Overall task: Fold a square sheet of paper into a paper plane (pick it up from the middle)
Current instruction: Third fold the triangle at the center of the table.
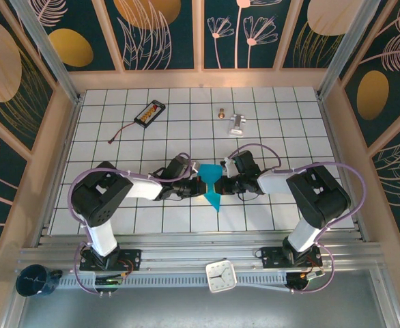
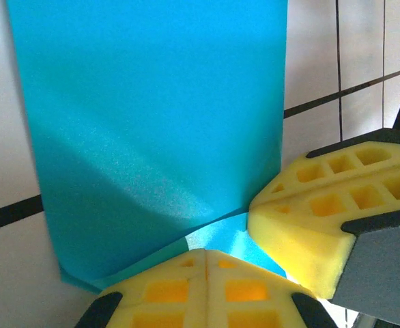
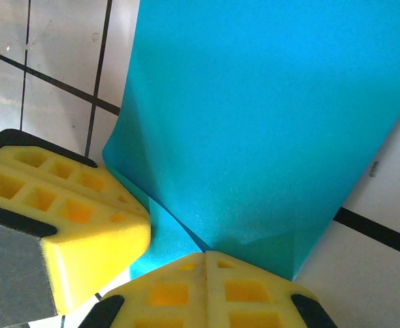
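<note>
The teal paper sheet (image 1: 211, 184) sits a little nearer the tabletop's (image 1: 282, 130) near edge than its far one, about midway between the side edges. It is already partly folded: from above it shows a broad upper part narrowing to a point aimed at the near edge. The left hand (image 2: 206, 273) is pressed together on one side of it, and the right hand (image 3: 205, 277) pinches the opposite side, so their foam tips nearly meet. In both wrist views the paper bows up from the pinch in a soft curve rather than a sharp crease. I cannot tell whether its tip rests on the tiles.

The step in hand looks like setting a fold along the middle line. To do it well, both pinches should hold firm and move together, since a pull from one side alone could skew the edges or tear the thin sheet. Line the edges up before pressing, then flatten the curve against the tabletop. The black battery pack (image 1: 150, 112) and silver metal piece (image 1: 237, 123), toward the far edge, are well apart from the work.
</note>
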Robot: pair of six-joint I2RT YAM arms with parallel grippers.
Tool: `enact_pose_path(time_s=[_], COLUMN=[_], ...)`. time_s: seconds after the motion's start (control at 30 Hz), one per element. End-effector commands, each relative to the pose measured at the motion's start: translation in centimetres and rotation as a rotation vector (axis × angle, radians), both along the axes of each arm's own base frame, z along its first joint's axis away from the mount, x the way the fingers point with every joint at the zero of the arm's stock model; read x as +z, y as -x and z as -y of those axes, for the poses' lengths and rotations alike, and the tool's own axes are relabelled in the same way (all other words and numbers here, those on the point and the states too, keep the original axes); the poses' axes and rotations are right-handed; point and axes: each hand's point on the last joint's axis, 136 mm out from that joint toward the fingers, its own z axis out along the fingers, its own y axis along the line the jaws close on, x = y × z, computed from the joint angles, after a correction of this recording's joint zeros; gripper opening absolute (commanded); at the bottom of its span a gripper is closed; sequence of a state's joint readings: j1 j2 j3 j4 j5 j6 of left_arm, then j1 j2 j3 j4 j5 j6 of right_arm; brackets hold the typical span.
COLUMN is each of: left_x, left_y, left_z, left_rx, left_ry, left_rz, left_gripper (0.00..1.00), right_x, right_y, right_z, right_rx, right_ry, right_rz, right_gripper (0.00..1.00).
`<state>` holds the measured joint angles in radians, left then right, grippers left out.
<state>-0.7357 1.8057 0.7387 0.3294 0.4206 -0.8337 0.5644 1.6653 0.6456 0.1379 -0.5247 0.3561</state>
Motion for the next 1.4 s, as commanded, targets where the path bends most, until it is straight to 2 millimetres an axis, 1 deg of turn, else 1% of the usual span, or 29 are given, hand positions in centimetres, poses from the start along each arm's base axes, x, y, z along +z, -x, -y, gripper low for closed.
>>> enact_pose_path(time_s=[0.0,0.07,0.13,0.23,0.27,0.43,0.5,0.7,0.73,0.8,0.9,1.0,1.1,1.2,1.37], left_x=[-0.8,0.3,1.6,2.6,2.5,0.1,-0.4,-2.9,-3.1,-2.7,-0.9,1.3,2.7,3.0,1.6], left_y=[0.1,-0.3,-0.6,-1.0,-1.1,-1.9,-2.1,-1.0,-1.0,-1.3,-2.0,-2.4,-2.0,-1.6,-1.1], left_z=[-1.6,-1.2,-0.5,0.3,0.4,-1.2,-1.8,-2.9,-3.2,-3.5,-3.3,-2.3,-1.3,-0.7,-0.7], left_rx=[0.007,0.002,-0.013,-0.025,-0.025,0.020,0.034,0.018,0.021,0.033,0.034,0.013,-0.007,-0.027,-0.051], left_ry=[-0.065,-0.051,-0.011,0.020,0.015,-0.064,-0.078,-0.134,-0.139,-0.138,-0.126,-0.066,0.006,0.044,0.022], left_rz=[-0.001,0.023,0.038,0.050,0.053,0.026,0.026,-0.016,-0.020,-0.007,0.041,0.068,0.056,0.034,0.003], left_gripper=[0.02,0.03,0.05,0.06,0.06,0.04,0.03,0.03,0.03,0.03,0.04,0.07,0.09,0.10,0.09], right_x=[-4.6,-4.6,-4.6,-4.6,-4.6,-4.5,-4.5,-4.6,-4.6,-4.6,-4.7,-4.7,-4.6,-4.7,-4.7], right_y=[2.4,2.4,2.4,2.4,2.4,2.4,2.4,2.4,2.4,2.5,2.5,2.5,2.5,2.4,2.3], right_z=[3.1,3.0,3.0,3.0,3.0,3.1,3.1,3.2,3.2,3.2,3.2,3.2,3.3,3.2,3.2], right_rx=[-0.031,-0.031,-0.032,-0.032,-0.033,-0.032,-0.033,-0.032,-0.032,-0.032,-0.032,-0.031,-0.032,-0.032,-0.031], right_ry=[0.184,0.182,0.183,0.184,0.184,0.185,0.187,0.191,0.191,0.191,0.192,0.194,0.195,0.195,0.195], right_rz=[-0.115,-0.113,-0.116,-0.115,-0.115,-0.113,-0.113,-0.115,-0.115,-0.116,-0.116,-0.116,-0.114,-0.115,-0.115], right_gripper=[0.00,0.00,0.00,0.00,0.00,0.00,0.00,0.00,0.00,0.00,0.00,0.00,0.00,0.00,0.00])
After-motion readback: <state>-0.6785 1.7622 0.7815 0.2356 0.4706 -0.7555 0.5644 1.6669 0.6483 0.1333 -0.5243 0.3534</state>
